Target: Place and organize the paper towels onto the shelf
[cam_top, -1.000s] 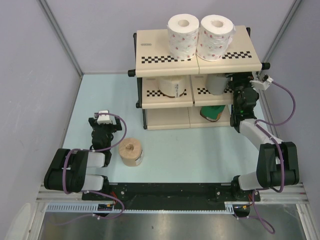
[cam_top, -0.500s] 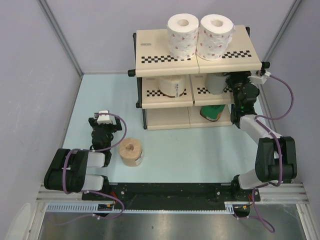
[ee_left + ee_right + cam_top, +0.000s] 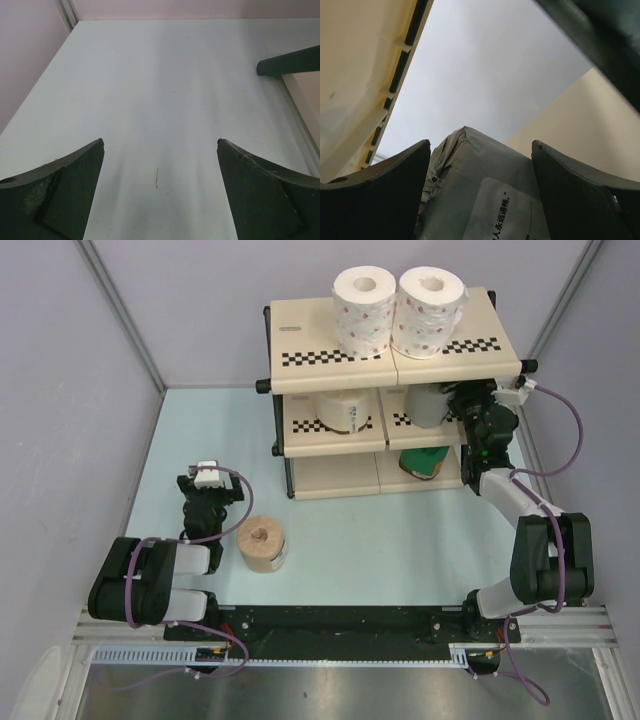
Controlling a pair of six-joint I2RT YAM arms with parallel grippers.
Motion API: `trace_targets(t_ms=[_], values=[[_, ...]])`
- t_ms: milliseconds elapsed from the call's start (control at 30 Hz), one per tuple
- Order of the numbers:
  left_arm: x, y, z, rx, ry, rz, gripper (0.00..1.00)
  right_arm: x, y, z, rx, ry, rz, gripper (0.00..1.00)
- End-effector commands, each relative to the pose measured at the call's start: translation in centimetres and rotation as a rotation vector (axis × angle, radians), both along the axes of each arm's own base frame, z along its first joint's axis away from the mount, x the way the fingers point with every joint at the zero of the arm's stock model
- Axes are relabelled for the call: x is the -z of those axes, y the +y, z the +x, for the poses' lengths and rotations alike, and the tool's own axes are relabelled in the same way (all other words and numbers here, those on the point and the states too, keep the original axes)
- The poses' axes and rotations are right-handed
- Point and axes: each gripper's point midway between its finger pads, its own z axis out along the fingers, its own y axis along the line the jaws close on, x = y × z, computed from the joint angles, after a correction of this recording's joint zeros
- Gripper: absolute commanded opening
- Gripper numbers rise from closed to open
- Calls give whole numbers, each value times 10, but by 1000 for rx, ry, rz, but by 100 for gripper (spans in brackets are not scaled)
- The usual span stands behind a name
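The shelf [image 3: 310,332] stands at the back of the table. Two white paper towels with red dots [image 3: 363,308] [image 3: 430,308] sit on its top tier. A cream roll [image 3: 346,410] is on the middle tier's left side, and a green roll [image 3: 424,462] is on the bottom tier's right side. My right gripper [image 3: 462,406] is open around the grey roll [image 3: 430,405] at the right of the middle tier. Between the right gripper's [image 3: 480,150] fingers, the grey roll's [image 3: 485,195] wrapper fills the gap. A tan-brown roll [image 3: 262,544] stands on the table beside my open left gripper [image 3: 209,483] [image 3: 160,150].
Grey walls close in the table on the left, back and right. A black shelf foot [image 3: 290,64] shows at the right of the left wrist view. The underside of the top tier [image 3: 355,75] hangs just over the grey roll.
My right gripper has moved a little farther into the middle tier. The left arm and the tan-brown roll have not moved.
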Motion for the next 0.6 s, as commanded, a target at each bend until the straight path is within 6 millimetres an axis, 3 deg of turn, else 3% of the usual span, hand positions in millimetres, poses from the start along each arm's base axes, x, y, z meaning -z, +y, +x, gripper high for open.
trace_targets(t_ms=[0,233,567], values=[[-19,-3,5,17,-65,-13,100,-19,36,-15,-127,-25,-59,86],[-18,-3,5,17,-63,-11,100,-32,48,-27,-73,-29,-63,86],[-18,-2,5,15,-63,-12,100,-28,63,-27,-48,-25,-8,87]])
